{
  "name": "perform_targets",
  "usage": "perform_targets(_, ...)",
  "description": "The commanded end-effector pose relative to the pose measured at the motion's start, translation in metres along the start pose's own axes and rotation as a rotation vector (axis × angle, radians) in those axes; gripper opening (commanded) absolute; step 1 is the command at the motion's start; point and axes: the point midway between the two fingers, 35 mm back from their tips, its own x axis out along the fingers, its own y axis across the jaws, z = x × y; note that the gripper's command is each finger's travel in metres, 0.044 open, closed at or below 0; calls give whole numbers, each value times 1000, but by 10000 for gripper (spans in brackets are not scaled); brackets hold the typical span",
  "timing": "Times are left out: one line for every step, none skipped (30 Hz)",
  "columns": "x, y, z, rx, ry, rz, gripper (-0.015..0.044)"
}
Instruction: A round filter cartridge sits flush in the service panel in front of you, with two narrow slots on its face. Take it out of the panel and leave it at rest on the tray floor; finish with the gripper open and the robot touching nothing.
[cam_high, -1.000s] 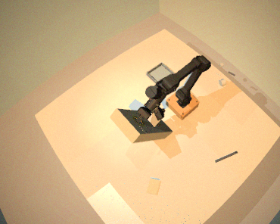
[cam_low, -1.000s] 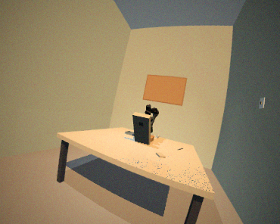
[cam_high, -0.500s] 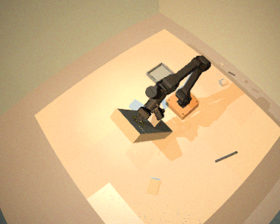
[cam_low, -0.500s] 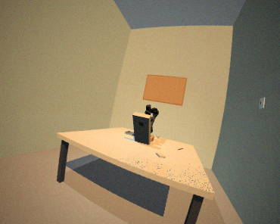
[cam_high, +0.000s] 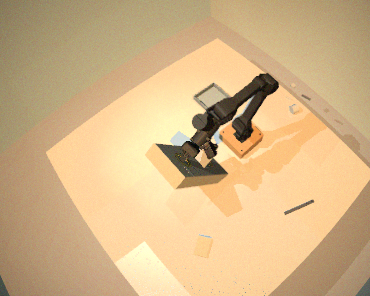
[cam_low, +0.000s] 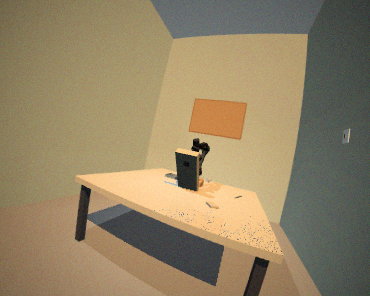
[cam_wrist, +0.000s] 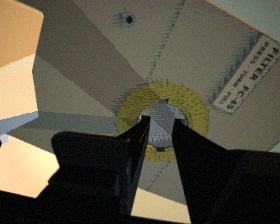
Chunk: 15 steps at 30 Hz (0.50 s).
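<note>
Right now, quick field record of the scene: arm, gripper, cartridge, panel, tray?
arm: reaching from its orange base down to the panel face
gripper: open at filter cartridge, fingers in its centre
filter cartridge: yellow ring, seated in the panel
service panel: slanted box, label "FILTER FC-45"
tray: behind the arm, grey floor showing

Hand (cam_wrist: 159, 131) hides filter cartridge (cam_wrist: 192, 107) slots
</note>
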Motion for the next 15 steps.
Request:
perform_targets(0,-1,0,-1,0,-4,0)
perform_targets(0,-1,0,4,0,-4,0)
perform_targets(1,-1,0,17,0,-4,0)
perform_targets(2,-1,0,39,-1,-4,0)
perform_targets(3,-1,0,65,-1,-4,0)
perform_targets(4,-1,0,98,-1,-4,0)
perform_targets(5,-1,0,131,-1,-3,0)
perform_targets(5,-1,0,165,-1,-3,0)
perform_targets(5,-1,0,199,-1,-3,0)
perform_targets(6,-1,0,233,-1,-3,0)
perform_targets(6,-1,0,267,-1,-3,0)
perform_targets(6,-1,0,302,-1,-3,0)
perform_targets(6,-1,0,336,-1,-3,0)
perform_targets(6,-1,0,371,-1,-3,0)
perform_targets(7,-1,0,405,-1,-3,0)
